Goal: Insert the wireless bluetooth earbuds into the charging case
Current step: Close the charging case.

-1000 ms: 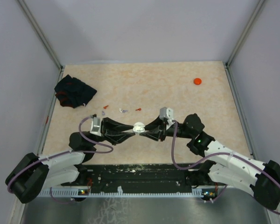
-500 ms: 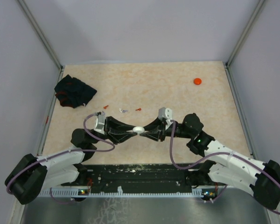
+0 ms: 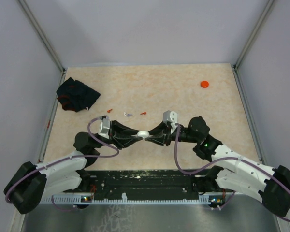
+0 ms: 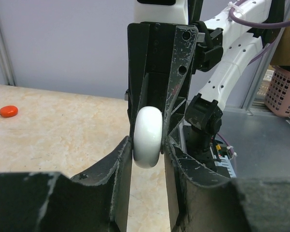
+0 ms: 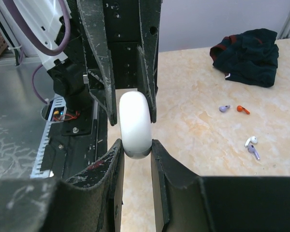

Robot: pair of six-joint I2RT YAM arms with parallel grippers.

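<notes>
The white, rounded charging case [image 3: 143, 134] stands on edge, pinched by the right gripper, with the left gripper's fingers around it but not yet closed. From it, the earbuds lie loose: a red earbud [image 3: 143, 113] at 12 o'clock, a white and pale purple pair [image 3: 128, 114] at 11, a second red earbud [image 3: 109, 110] beside a pale purple earbud [image 5: 224, 108] at 10.

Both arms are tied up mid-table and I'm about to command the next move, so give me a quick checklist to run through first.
1. Left hand gripping the white case: not yet, its fingers are part open around it.
2. Right hand gripping it: ok, from the opposite side.
3. Case lid open: cannot tell, only its edge shows and no gap is visible.
4. Earbuds located: ok, loose on the table beyond the hands.
5. A hand free to fetch an earbud: not ok, both are at the case.
</notes>
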